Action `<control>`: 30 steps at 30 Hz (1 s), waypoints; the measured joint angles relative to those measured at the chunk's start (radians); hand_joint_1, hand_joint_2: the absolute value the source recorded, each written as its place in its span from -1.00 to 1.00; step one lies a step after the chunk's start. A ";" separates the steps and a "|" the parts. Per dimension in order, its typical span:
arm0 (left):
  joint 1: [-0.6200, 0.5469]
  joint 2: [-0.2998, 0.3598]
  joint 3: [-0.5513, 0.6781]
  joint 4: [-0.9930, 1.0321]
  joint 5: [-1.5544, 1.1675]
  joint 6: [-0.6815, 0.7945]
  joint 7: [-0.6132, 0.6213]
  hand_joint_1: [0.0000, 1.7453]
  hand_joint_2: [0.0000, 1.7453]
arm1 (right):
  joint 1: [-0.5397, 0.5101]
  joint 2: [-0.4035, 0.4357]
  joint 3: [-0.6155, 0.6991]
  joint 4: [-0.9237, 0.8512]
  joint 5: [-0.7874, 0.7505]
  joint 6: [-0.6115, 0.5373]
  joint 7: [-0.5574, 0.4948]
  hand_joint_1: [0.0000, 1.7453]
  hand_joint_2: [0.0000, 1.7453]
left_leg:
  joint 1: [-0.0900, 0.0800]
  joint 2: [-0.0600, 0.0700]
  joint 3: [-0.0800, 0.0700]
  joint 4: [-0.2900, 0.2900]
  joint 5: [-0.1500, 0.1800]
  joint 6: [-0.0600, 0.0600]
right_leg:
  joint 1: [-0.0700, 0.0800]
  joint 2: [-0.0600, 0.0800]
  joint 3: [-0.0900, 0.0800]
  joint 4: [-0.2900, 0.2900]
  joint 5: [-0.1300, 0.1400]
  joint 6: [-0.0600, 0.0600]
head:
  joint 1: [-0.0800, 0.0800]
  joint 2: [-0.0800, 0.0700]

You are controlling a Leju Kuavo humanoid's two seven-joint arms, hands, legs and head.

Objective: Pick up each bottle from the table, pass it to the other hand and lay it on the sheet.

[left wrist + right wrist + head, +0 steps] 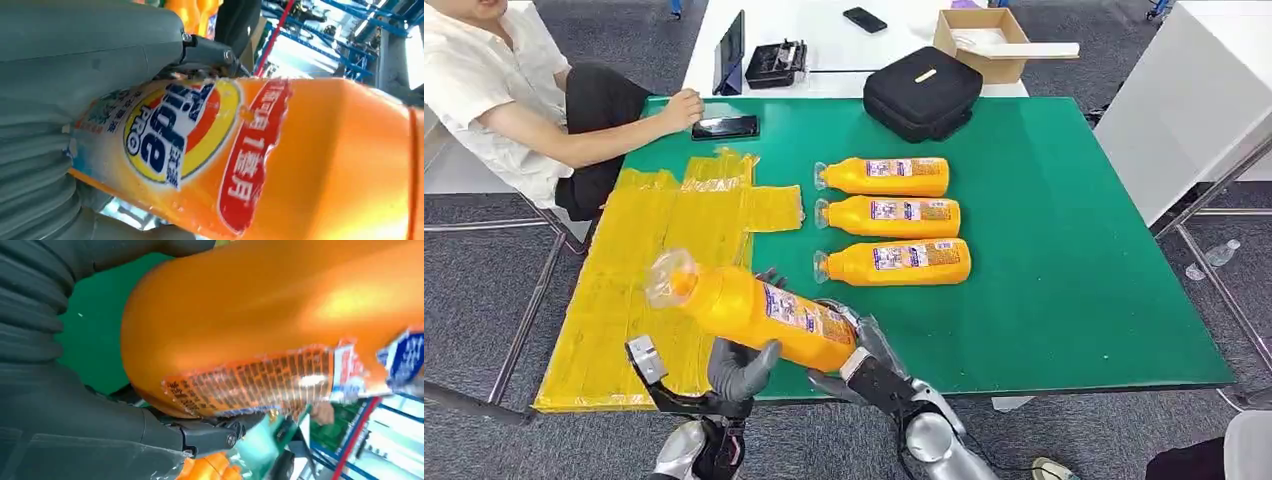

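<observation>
Head view, held bottle: one orange detergent bottle (759,312) lies tilted in the air over the near table edge, clear cap towards the yellow sheet (639,290), base towards the right hand.
Head view, left hand: the left hand (739,368) wraps the bottle's middle from below, thumb up against its side.
Head view, right hand: the right hand (864,355) cups the base end, fingers closed around it; both hands grip at once, so I judge this the handover.
Head view, count: three more orange bottles (892,219) lie in a row on the green table (1064,260), caps towards the sheet; four bottles in all, none on the sheet yet.
Head view, bystander: a seated person's hand (682,108) rests at the far corner beside a phone (725,127); a black case (922,92) sits behind the row.
Left wrist view: the grey thumb (90,55) presses on the label (175,132); clamped on the bottle.
Right wrist view: the right hand's grey palm (60,405) lies against the rounded base; dark fingers hold beneath it.
Risk: if the right hand lets go before the left grip is firm, the smooth bottle could slip and drop off the edge.
Risk, placing: the bottle may roll on the wrinkled sheet if laid down carelessly.
</observation>
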State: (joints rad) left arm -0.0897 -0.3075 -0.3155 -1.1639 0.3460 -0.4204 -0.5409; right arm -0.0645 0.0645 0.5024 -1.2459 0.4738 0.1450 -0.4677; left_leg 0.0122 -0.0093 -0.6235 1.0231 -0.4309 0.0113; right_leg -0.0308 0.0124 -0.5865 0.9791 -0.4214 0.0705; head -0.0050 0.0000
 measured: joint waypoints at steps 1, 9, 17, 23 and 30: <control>0.000 0.000 0.000 -0.004 -0.011 0.007 0.000 1.00 1.00 | 0.002 -0.001 0.001 0.002 0.001 -0.002 0.002 -0.66 1.00 | 0.000 0.000 0.000 0.000 0.000 0.000 | 0.000 0.000 0.000 0.000 0.000 0.000 | 0.000 0.000; -0.006 0.000 0.000 -0.039 -0.044 0.024 -0.010 1.00 1.00 | 0.020 -0.008 -0.001 0.025 0.003 -0.005 0.010 -1.00 1.00 | 0.000 0.000 -0.001 0.000 0.000 0.000 | 0.000 0.000 0.000 0.000 0.000 0.000 | 0.000 0.000; -0.009 0.000 0.000 -0.071 -0.189 0.109 -0.042 1.00 1.00 | 0.022 -0.009 -0.005 0.056 0.007 -0.026 0.023 -1.00 1.00 | 0.000 0.000 -0.001 0.000 0.000 0.000 | 0.000 0.000 0.000 0.000 0.000 0.000 | 0.000 0.000; -0.005 0.001 0.006 -0.120 -0.533 0.363 -0.063 1.00 1.00 | 0.039 -0.009 -0.026 0.064 0.055 -0.101 0.038 -1.00 1.00 | 0.000 0.000 -0.001 0.000 0.000 0.000 | 0.000 0.000 0.000 0.000 0.000 0.000 | 0.000 0.000; -0.015 0.006 0.058 -0.197 -1.167 0.726 0.078 1.00 1.00 | 0.063 -0.002 -0.099 0.045 0.113 -0.159 0.037 -1.00 1.00 | 0.000 0.000 -0.002 0.000 0.000 0.000 | 0.000 0.000 0.000 0.000 0.000 0.000 | 0.001 0.000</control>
State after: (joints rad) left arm -0.1048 -0.3014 -0.2578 -1.3607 -0.8206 0.3053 -0.4634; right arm -0.0016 0.0622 0.4035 -1.2013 0.5867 -0.0141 -0.4311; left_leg 0.0122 -0.0098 -0.6251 1.0231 -0.4306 0.0116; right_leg -0.0307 0.0121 -0.5866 0.9793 -0.4214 0.0705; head -0.0042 0.0000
